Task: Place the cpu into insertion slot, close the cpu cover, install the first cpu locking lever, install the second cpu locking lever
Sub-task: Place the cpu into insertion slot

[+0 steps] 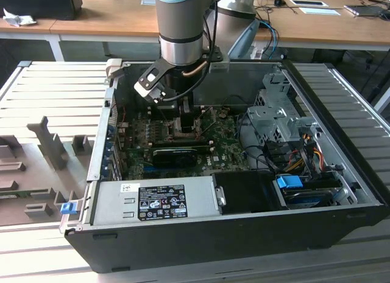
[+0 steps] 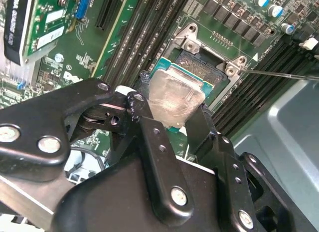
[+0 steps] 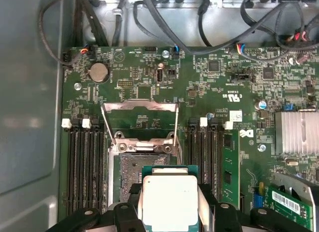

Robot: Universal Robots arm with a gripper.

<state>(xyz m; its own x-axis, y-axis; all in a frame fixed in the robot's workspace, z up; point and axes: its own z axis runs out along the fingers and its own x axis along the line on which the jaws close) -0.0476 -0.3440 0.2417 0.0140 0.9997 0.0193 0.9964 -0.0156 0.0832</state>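
cpu (image 2: 175,98) sits pinched btwn the black fingers (image 2: 149,127) of the gripper (image 2: 172,115) in the second wrist view, silvery top up, green rim showing. It hangs over the near edge of the open socket (image 2: 207,60); can't tell if it touches. Thin lever rod (image 2: 279,75) sticks out past the socket's corner.

First wrist view: gripper (image 3: 169,212) clenched on cpu (image 3: 169,199) w/ socket (image 3: 130,169) just beyond, contact field bare. cpu cover (image 3: 139,105) is swung up and back off the socket. RAM slots (image 3: 82,167) flank both sides; finned heatsink (image 3: 296,132) well apart.

Exterior view: arm (image 1: 180,27) reaches down into the open pc case (image 1: 213,243), gripper (image 1: 184,120) low over the motherboard (image 1: 225,149), toward the case's far wall. Power supply (image 1: 152,201) lies along the near side.
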